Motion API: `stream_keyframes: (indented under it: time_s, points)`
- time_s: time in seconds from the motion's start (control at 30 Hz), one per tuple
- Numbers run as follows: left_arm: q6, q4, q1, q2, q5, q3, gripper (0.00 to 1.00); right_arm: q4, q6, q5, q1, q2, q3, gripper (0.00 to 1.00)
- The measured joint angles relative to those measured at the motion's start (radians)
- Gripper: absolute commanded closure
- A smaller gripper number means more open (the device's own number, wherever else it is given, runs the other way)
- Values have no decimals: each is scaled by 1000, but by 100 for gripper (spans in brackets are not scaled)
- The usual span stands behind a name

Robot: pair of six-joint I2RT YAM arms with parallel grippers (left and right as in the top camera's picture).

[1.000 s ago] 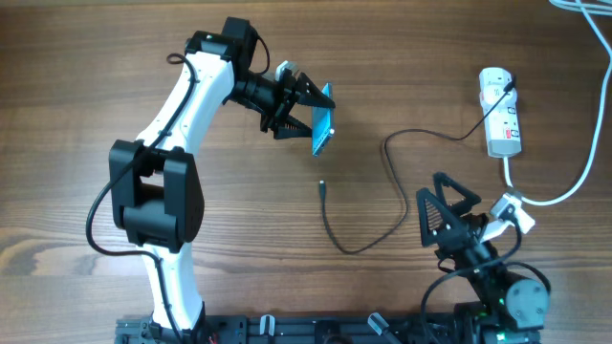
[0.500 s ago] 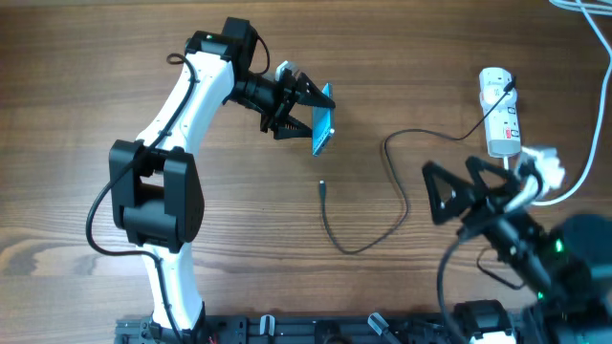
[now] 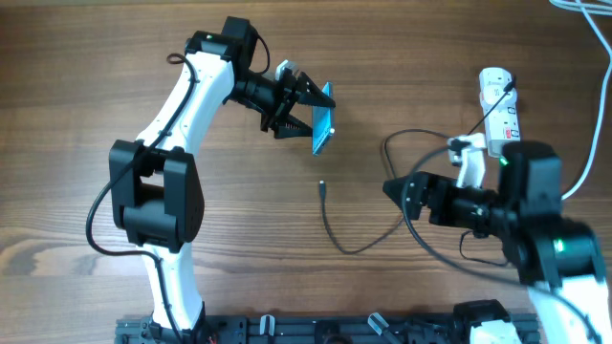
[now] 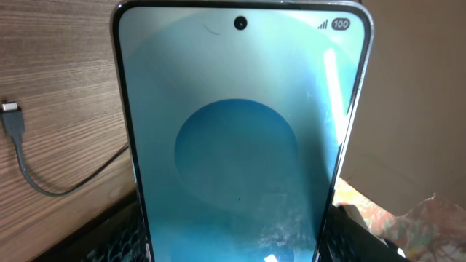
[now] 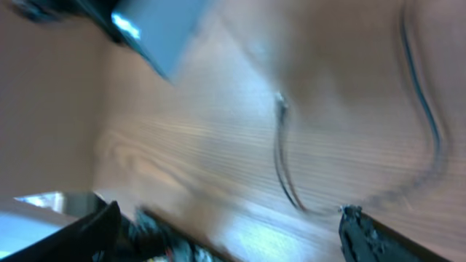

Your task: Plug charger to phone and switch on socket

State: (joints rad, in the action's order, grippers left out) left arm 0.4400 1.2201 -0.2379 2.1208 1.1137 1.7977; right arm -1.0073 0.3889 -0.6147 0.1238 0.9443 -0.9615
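The left tool point(image 3: 308, 114) clenches the phone point(image 3: 323, 122), a glossy turquoise slab with a pale rim, tilted on edge; its lower end is cut off in the wrist view. The right tool point(image 3: 395, 191), blurred, gapes empty. The thin black charger point(image 3: 323, 191) lies below the phone on the woodgrain counter point(image 3: 57, 115). The white plastic socket point(image 3: 500, 113) lies well to the phone's right.

Top-down overhead; left wrist tight on phone point(image 4: 240, 131); charger point(image 3: 322, 188) in all three views.

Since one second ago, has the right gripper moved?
Yes. In the overhead view the right gripper has swung left, away from the socket and toward the charger.
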Motion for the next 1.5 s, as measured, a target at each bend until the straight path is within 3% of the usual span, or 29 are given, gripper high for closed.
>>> stream_keyframes:
  time_s: [0.1, 0.2, 0.4, 0.57, 0.83, 0.93, 1.17, 1.5]
  points:
    - [19, -27, 0, 0, 3, 0, 37, -122, -32, 112, 59, 119, -100, 1]
    - [31, -32, 0, 0, 3, 0, 37, -129, -34, 165, 113, 194, -173, 0]
    - [81, -37, 0, 0, 13, 0, 37, 188, 81, 37, 165, 220, -205, 0]
    - [135, -65, 0, 0, 21, 0, 38, 301, 155, 45, 233, 222, -212, 4]
    - [244, -145, 0, 0, 25, 0, 39, 323, 358, 404, 497, 368, -213, 9]
    - [256, -148, 0, 0, 19, 0, 39, 373, 416, 501, 516, 421, -213, 14]
    - [315, -150, 0, 0, -31, 0, 39, 464, 496, 678, 516, 461, -213, 38]
    - [386, -197, -16, 0, -83, 0, 38, 523, 500, 722, 516, 516, -213, 40]
